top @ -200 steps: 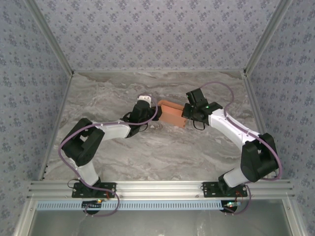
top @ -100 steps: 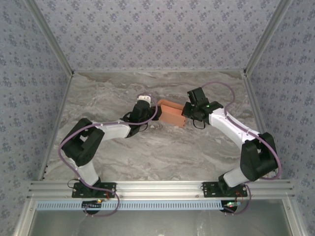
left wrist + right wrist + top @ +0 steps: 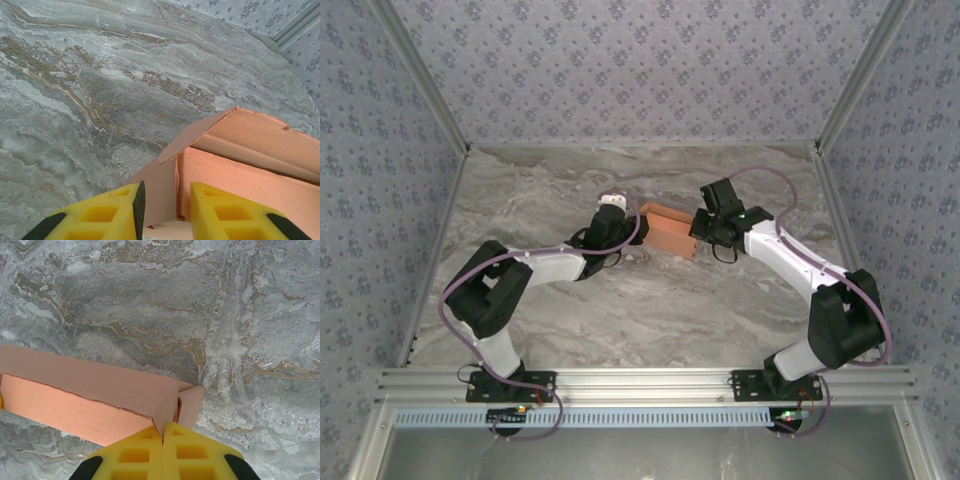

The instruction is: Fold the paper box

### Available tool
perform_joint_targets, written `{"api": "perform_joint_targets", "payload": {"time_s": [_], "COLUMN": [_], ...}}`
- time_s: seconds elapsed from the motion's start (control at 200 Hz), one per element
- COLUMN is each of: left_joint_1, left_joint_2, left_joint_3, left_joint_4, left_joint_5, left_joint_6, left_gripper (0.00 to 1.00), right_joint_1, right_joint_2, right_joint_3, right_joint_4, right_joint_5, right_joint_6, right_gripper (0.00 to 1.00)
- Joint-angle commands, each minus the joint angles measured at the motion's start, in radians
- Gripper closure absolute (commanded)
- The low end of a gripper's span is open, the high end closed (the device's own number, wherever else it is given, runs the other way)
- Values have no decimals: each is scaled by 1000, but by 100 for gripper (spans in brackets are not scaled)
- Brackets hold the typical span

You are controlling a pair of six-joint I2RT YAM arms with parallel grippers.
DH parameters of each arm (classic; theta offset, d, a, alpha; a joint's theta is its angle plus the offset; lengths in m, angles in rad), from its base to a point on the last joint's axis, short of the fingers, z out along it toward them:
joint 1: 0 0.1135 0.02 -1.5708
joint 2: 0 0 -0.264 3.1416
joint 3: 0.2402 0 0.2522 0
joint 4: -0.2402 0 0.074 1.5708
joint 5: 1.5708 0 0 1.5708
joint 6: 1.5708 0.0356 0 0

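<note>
The salmon-orange paper box (image 3: 669,231) lies on the marble table between the two arms, partly formed into a rectangular shape. My right gripper (image 3: 163,435) is shut on the box's end wall (image 3: 167,407), its yellow fingers pinched together on the cardboard at the right end. My left gripper (image 3: 167,210) is open at the box's left end, its yellow fingers (image 3: 107,212) straddling the corner seam of the box (image 3: 235,165), where a flap stands up. In the top view the left gripper (image 3: 632,222) sits at the box's left end and the right gripper (image 3: 698,232) at its right end.
The marble table (image 3: 620,300) extends around the box on all sides. Patterned walls (image 3: 640,60) enclose the back and both sides. An aluminium rail (image 3: 640,385) carries the arm bases at the near edge.
The right arm shifted very slightly; the box and left arm stay about where they were.
</note>
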Motion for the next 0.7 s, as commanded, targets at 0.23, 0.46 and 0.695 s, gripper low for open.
{"api": "perform_joint_targets", "payload": {"time_s": [0.23,0.46,0.695], "left_joint_1": [-6,-7,-7], "left_joint_2": [36,38,44], "left_joint_3": [-15,-17,-12], "left_joint_4": [-167,-169,-165], "left_joint_5": [-24,-34,-32], "left_joint_6": [-11,-11,-11], "left_gripper": [71,70,71], "right_joint_1": [32,29,28], "right_joint_2": [15,-60,-172], "right_joint_3": [-68,-47,-60], "right_joint_4": [13,-30,-36], "right_joint_5": [30,8,-63], "right_joint_6": [7,-77,-266], "right_gripper": [82,65,47]}}
